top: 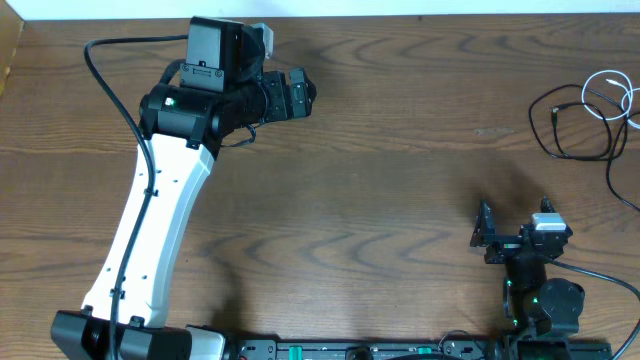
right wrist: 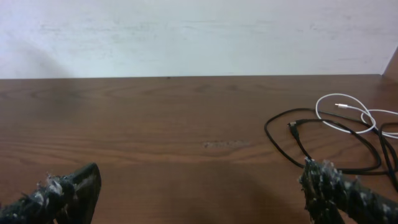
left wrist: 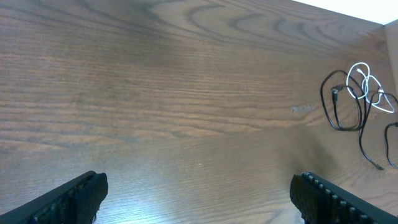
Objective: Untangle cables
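Note:
The cables lie tangled together at the table's far right edge. The black cable (top: 540,135) loops widely, and the white cable (top: 610,95) coils over its right part, running out of the overhead view. My left gripper (top: 300,95) hovers open at the far left-centre, far from them. In the left wrist view the black cable (left wrist: 323,106) and white cable (left wrist: 350,87) sit far ahead to the right of the left gripper (left wrist: 199,193). My right gripper (top: 515,212) is open, just short of them. The black cable (right wrist: 267,129) and white cable (right wrist: 318,107) lie ahead of the right gripper (right wrist: 199,186).
The wooden table (top: 400,180) ends at a white wall (right wrist: 186,37) behind. A thick black wire (top: 110,85) arcs from the left arm's white link (top: 150,230). A brown box edge (top: 8,55) shows at the far left.

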`<action>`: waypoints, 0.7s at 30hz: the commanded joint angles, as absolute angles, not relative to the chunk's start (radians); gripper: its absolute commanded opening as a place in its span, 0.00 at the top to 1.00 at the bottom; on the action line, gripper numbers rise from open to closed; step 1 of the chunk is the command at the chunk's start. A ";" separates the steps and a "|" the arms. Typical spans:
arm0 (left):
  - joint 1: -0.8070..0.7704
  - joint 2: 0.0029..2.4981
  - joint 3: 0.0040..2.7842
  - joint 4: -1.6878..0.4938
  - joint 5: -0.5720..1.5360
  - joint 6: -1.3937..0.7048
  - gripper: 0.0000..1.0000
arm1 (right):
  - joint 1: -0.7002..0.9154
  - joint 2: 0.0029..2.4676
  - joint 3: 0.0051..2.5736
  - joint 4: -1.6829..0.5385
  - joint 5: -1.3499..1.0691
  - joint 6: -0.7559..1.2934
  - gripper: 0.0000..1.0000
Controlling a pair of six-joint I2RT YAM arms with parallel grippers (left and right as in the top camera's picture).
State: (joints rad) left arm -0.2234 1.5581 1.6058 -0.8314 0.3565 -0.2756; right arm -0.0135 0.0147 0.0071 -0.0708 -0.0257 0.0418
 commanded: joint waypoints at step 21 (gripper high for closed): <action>-0.208 1.555 1.607 -0.912 0.231 -0.243 0.01 | -0.007 0.006 0.006 -0.075 -0.021 0.055 0.01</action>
